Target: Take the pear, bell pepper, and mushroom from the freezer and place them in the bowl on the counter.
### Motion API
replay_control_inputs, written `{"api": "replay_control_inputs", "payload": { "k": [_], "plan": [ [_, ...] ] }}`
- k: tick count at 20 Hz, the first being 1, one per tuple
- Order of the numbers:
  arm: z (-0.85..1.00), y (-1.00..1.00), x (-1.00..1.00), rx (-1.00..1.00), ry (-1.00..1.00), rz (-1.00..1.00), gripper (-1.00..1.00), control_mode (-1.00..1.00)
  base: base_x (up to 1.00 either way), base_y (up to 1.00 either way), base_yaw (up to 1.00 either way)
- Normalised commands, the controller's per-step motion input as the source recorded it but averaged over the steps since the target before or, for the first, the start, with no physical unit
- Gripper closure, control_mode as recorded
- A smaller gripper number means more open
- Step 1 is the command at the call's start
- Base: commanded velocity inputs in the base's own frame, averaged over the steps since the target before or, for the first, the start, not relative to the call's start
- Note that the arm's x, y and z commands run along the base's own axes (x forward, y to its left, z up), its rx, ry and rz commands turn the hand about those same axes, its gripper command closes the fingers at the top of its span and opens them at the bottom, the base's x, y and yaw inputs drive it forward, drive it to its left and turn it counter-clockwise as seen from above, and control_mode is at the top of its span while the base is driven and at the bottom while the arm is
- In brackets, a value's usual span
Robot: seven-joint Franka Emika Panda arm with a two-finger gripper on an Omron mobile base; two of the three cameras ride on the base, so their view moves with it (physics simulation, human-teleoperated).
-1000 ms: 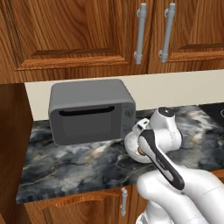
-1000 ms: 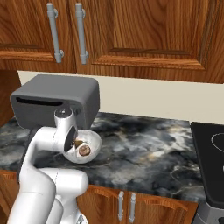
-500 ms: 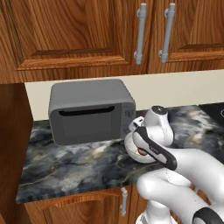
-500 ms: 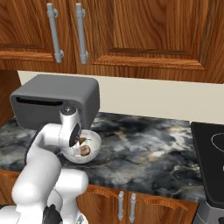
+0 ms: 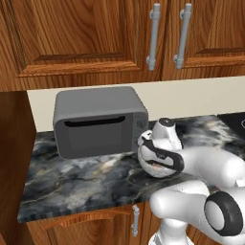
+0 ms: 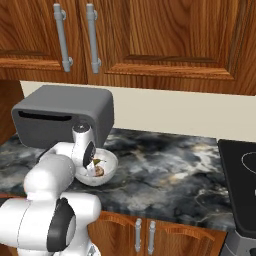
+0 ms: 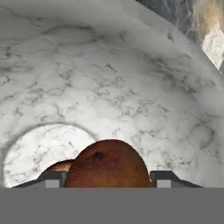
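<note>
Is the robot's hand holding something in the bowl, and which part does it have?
A brown rounded item sits between the hand's fingertips, low inside the bowl. Whether they grip it or have let go cannot be told.

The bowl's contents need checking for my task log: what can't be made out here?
- Left base view: the bowl is mostly covered by the arm.
- Right base view: the brown items in it are too small to identify.
- Hand view: the brown fruit between the fingers is cut off at the bottom; contact unclear.
</note>
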Motion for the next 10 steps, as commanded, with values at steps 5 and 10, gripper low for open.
{"api": "replay_control_inputs", "payload": {
  "k": [5,10],
  "plan": [
    [-0.15,0.0,0.02,0.0,0.0,0.01,-1.0,-1.0,0.0,0.0,0.0],
    [-0.01,-0.01,-0.06,0.0,-0.04,0.0,-1.0,-1.0,0.0,0.0,0.0]
  ]
}}
